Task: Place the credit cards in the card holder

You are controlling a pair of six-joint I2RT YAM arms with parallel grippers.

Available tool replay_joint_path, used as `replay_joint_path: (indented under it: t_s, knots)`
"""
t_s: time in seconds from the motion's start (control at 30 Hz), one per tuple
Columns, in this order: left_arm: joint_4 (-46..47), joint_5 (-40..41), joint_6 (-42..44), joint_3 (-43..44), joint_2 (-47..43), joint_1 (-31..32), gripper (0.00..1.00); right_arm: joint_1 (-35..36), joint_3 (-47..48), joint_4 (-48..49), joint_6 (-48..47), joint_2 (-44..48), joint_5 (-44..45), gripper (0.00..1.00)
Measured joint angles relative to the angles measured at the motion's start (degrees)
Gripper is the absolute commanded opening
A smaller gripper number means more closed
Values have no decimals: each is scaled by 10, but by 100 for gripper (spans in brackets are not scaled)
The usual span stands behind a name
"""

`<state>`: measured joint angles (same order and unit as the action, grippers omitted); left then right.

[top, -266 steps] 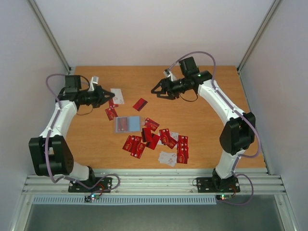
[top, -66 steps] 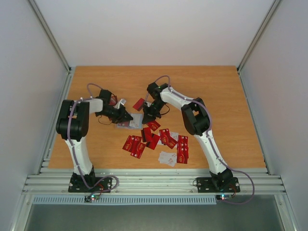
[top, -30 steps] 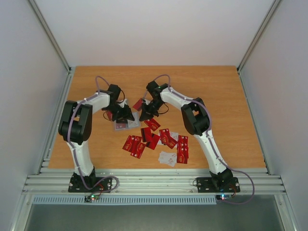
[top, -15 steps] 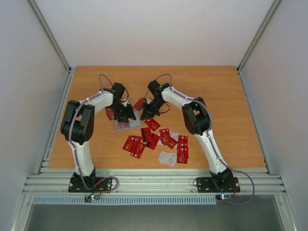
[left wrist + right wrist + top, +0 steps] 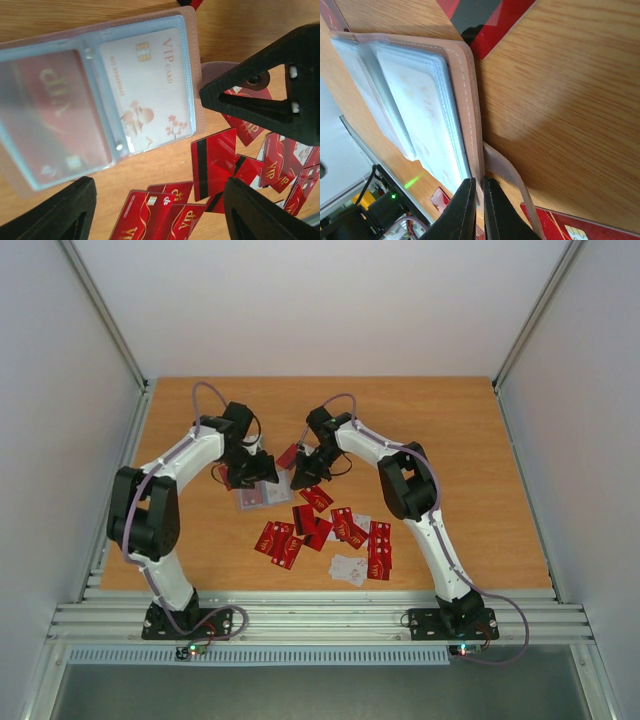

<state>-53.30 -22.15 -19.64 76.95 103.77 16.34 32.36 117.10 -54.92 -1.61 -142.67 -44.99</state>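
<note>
The card holder (image 5: pixel 262 496) lies open on the table, clear sleeves up, tan cover (image 5: pixel 193 60) showing round the edge. One sleeve holds a white VIP card (image 5: pixel 150 90), the other a red card (image 5: pixel 55 115). My left gripper (image 5: pixel 160 220) hovers just above the holder, open, with nothing between its fingers. My right gripper (image 5: pixel 479 200) is shut on the tan edge of the holder (image 5: pixel 470 100), beside its strap (image 5: pixel 510 172). Loose red credit cards (image 5: pixel 330 530) lie in a scatter toward the near side, clear of the left gripper.
A single red card (image 5: pixel 291 455) lies just beyond the holder next to the right arm's wrist. Another red card (image 5: pixel 229 476) sits left of the holder. The right gripper's black fingers (image 5: pixel 260 95) reach in close beside the left gripper. Side walls bound the table.
My left gripper has spread its jaws wider and drawn slightly back toward the far left above the holder. The right gripper stays pinched at the holder's edge.
</note>
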Motion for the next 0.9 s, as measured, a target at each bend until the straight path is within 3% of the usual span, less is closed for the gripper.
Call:
replay_joint_path:
  t_s: [0.17, 0.33, 0.4, 0.5, 0.53, 0.7, 0.9]
  knots:
    - [-22, 38, 21, 0, -51, -18, 76, 0, 0, -3, -3, 0, 0, 17]
    - [-21, 70, 39, -23, -111, -83, 78, 0, 12, -19, -10, 0, 0, 28]
    - [-16, 92, 40, -39, -128, -103, 82, 0, 25, -27, -12, 0, 0, 31]
    - [-1, 115, 38, -74, -153, -122, 98, 0, 49, -40, -16, 4, 0, 33]
    - [4, 120, 40, -84, -159, -127, 99, 0, 55, -44, -17, 6, 0, 33]
    - [32, 115, 25, -133, -183, -179, 99, 0, 76, -60, -20, 33, -1, 33]
    - [80, 28, 38, -173, -179, -221, 86, 7, 78, -68, -17, 53, 0, 29]
